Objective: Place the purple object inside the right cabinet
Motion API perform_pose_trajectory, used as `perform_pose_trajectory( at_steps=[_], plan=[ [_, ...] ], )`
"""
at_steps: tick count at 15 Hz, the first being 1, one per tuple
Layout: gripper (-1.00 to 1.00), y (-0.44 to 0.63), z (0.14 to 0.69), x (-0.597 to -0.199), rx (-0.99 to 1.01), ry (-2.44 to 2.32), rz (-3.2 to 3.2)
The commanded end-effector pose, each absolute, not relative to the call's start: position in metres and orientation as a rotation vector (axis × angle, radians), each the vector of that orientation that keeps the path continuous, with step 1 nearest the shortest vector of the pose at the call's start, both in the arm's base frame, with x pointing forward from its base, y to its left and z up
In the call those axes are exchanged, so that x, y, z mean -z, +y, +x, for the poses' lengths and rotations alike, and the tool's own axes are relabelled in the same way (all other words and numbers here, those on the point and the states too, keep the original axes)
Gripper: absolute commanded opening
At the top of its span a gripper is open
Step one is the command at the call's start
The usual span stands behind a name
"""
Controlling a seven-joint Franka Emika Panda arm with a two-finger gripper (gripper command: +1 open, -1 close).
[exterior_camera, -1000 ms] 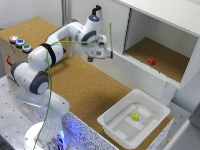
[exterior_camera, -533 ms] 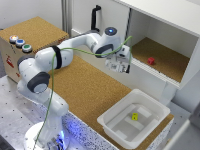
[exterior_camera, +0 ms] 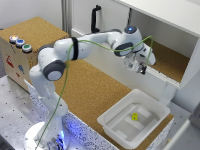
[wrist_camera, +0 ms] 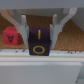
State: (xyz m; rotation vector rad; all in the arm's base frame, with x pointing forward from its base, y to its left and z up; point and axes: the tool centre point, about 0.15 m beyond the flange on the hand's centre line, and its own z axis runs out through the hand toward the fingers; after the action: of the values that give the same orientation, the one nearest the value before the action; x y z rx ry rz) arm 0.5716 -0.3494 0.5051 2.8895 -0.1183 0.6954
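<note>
Jaws (wrist_camera: 40, 31) clamped on the purple block (wrist_camera: 40, 41), held at the front sill of the right cabinet (exterior_camera: 172, 60). We judge its cork floor lies just ahead and below; red object (wrist_camera: 8, 35) inside.

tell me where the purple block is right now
The purple block sits between the jaws in the wrist view, at the right cabinet's front edge on the exterior view's right, with a small red object beside it inside.
</note>
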Motion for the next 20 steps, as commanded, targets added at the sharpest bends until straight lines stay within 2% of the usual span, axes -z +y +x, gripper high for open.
perform_pose_trajectory(
  at_steps=[1,6,14,15,20],
  plan=[
    [-1.00,-0.401,0.655,-0.483,-0.653,-0.043,3.091],
    [-1.00,-0.403,0.690,-0.474,-0.694,-0.012,3.113],
    [-1.00,-0.381,0.703,-0.473,-0.756,-0.031,3.113],
    [1.00,-0.376,0.701,-0.476,-0.769,-0.029,3.097],
    [1.00,-0.347,0.662,-0.520,-0.909,-0.042,2.911]
  ],
)
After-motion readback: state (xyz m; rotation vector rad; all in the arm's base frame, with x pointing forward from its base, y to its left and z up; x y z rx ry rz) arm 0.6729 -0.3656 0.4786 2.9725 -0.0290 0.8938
